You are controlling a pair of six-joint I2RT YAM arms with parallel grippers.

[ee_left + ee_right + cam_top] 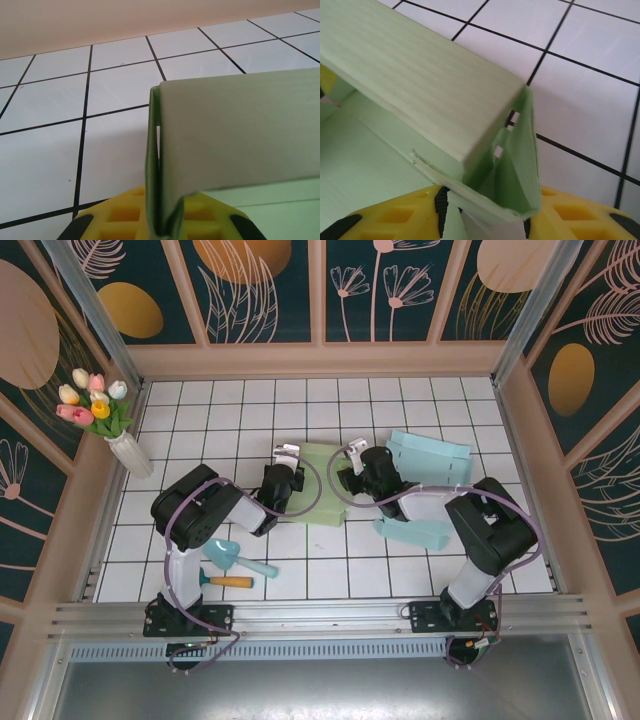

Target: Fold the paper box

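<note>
Currently green paper box (320, 468) sits mid-table; left gripper (162, 222) pinches its left wall tight, right gripper (490, 217) straddles the right corner, hold unclear. Risk: uneven squeeze could crumple the wall.

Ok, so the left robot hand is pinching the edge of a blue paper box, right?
Not blue. The left gripper is shut on the edge of a light green paper box. The left wrist view shows the green flap clamped between its yellow fingers. The blue box sits farther right on the table in the top view. The rest is right.
</note>
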